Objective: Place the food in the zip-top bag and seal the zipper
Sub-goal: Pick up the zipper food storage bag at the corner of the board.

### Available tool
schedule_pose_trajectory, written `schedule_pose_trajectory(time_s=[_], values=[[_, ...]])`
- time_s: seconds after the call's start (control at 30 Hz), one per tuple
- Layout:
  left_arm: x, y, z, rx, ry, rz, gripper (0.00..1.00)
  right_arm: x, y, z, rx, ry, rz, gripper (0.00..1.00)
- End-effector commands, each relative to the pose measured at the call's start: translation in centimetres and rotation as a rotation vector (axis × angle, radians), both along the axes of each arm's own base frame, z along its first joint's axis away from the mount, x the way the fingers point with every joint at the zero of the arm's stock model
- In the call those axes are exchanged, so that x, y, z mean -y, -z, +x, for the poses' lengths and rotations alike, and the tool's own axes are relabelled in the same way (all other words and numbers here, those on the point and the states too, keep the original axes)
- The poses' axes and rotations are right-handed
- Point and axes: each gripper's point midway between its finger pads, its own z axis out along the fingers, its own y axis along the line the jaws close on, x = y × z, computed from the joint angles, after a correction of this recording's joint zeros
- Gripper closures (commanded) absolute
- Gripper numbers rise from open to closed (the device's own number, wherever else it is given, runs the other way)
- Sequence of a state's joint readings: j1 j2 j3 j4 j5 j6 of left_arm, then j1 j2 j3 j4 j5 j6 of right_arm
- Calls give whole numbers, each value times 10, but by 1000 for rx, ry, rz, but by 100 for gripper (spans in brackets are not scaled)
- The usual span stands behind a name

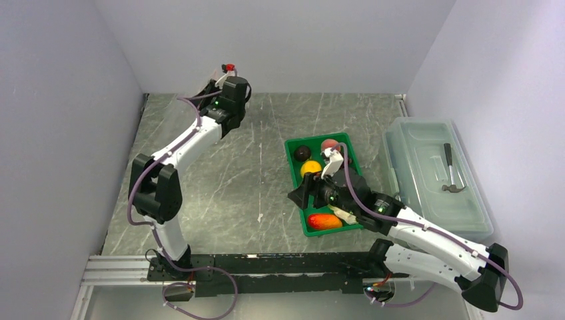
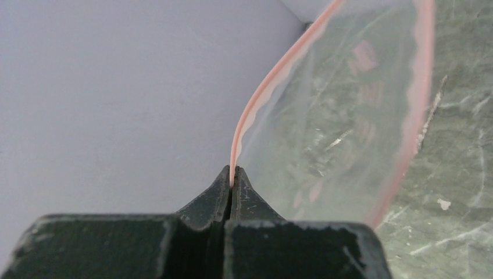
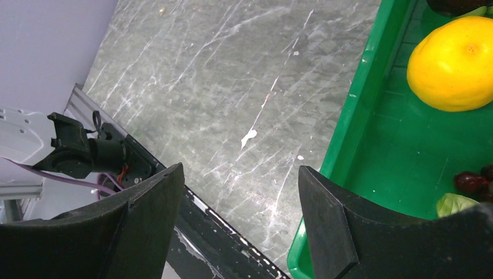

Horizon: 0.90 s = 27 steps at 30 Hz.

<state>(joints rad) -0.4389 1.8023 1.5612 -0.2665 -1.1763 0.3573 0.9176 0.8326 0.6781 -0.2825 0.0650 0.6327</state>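
The left gripper (image 2: 232,176) was clamped on the zipper (image 2: 256,99) of the bag (image 2: 337,133), far left. The right gripper (image 3: 241,209), jaws apart, hung at the tray (image 3: 354,110)'s left rim.

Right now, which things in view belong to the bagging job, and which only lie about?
Job: clear plastic zip-top bag, pink zipper strip, yellow lemon, red-orange oblong fruit, small dark round fruit.
Lying about: grey hammer, large clear lidded box.

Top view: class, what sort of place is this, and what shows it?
Probably a robot lab cell, not a kitchen: plain walls box in a marbled table, the left arm and right arm are bolted to a rail, and a tray holds toy-like food.
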Motion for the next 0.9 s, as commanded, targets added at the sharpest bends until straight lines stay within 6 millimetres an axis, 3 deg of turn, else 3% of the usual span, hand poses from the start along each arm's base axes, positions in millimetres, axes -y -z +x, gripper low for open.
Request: schedule_pose_trajectory(time_s=[0.0, 0.1, 0.27, 0.6, 0.87], values=[[0, -65, -17, 151, -27, 37, 100, -9, -35, 4, 48, -5, 91, 25], [1, -82, -23, 189, -20, 39, 100, -10, -38, 3, 49, -11, 100, 25], [4, -85, -33, 179, -6, 26, 100, -10, -44, 2, 56, -11, 116, 25], [31, -55, -64, 59, 76, -83, 100, -11, -52, 3, 65, -13, 132, 25], [60, -10, -111, -47, 96, -178, 100, -11, -52, 3, 50, 13, 172, 27]])
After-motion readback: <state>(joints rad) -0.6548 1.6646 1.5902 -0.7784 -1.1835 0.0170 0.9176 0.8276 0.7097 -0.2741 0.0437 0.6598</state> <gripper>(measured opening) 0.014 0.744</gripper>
